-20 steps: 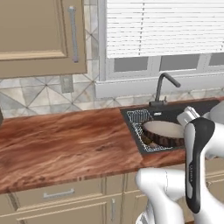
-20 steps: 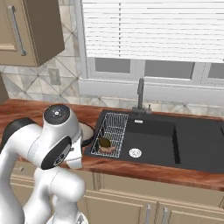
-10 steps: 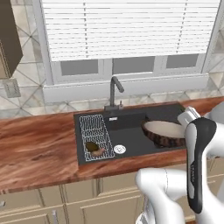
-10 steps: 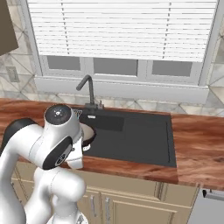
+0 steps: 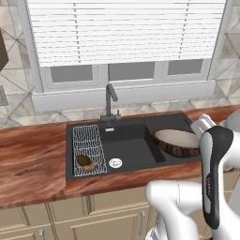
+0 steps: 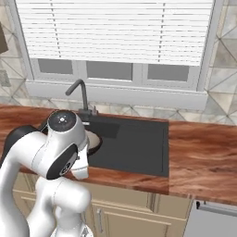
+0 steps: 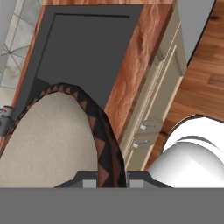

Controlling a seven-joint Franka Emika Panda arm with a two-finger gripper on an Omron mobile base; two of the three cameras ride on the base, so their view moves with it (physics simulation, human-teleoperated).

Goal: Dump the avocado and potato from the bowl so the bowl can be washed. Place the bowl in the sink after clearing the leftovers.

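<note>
Now, fingers [image 7: 112, 180]: closed on the bowl's rim, one tip on each side of the brown wall.
Bowl [image 5: 177, 143]: held tilted above the sink's right half (cream inside faces the hand camera).
Sink [image 5: 131, 150]: black basin below the fingers.
Avocado [image 5: 84, 160]: on the wire rack [image 5: 88, 146], far from the fingers.
Potato [image 5: 92, 166]: touching the avocado.
Table [image 5: 33, 159]: wood, around the sink.
</note>
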